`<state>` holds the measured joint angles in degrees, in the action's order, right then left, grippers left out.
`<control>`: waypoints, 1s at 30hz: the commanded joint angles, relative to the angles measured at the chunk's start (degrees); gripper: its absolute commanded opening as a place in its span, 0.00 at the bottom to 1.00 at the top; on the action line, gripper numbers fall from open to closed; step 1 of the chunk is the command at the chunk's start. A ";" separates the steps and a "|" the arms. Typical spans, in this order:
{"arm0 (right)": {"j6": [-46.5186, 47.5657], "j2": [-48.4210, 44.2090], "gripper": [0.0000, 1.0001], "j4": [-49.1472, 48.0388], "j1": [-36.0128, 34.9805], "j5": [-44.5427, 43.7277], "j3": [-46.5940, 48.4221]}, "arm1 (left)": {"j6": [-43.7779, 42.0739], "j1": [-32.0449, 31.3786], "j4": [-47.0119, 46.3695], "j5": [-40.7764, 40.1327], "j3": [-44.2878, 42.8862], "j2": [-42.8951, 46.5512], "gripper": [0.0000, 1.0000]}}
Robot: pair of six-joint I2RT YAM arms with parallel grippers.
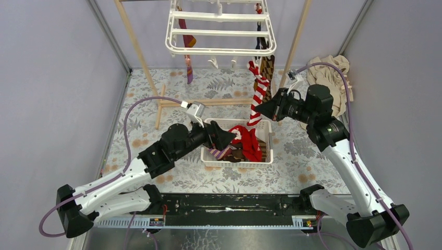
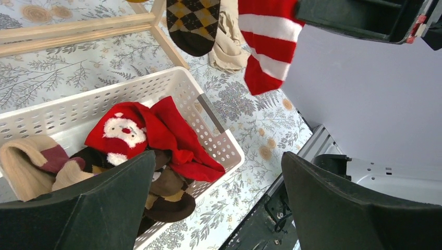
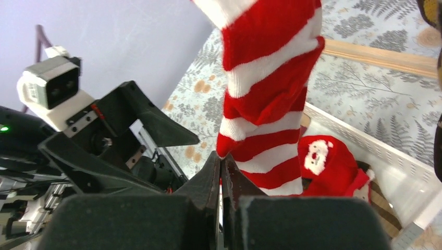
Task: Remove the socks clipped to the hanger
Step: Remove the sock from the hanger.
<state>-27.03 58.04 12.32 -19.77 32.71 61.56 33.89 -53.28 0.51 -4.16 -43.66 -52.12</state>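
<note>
striped sock [image 1: 257,99] vertical, toe down, in closed right end effector [image 3: 221,162]; left [image 1: 233,137] open

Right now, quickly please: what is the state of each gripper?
Left gripper: jaws open, holding nothing, above the white perforated plastic basket.
Right gripper: jaws shut, tips at the red-and-white striped sock; a pinch cannot be told.

Socks [image 1: 245,143] lie in the basket [image 1: 237,164] on the table [image 1: 292,166], with the hanger [image 1: 219,17] overhead behind it.
</note>
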 commanded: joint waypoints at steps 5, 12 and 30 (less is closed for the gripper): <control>-6.25 0.04 0.00 -10.25 0.76 14.16 -0.47 | -2.60 -0.18 -15.35 3.83 1.67 -3.26 0.98; -7.20 0.23 0.00 -10.83 0.77 17.17 0.14 | -3.83 0.48 -20.35 6.41 -0.35 -6.30 0.98; -7.48 0.68 0.00 -11.14 0.79 17.60 -1.96 | -2.15 0.65 -27.44 13.95 -3.52 -11.40 0.98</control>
<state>-34.22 59.05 3.53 -19.22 48.82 59.35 31.53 -52.82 -21.89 8.01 -44.71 -62.65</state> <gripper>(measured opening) 0.022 0.986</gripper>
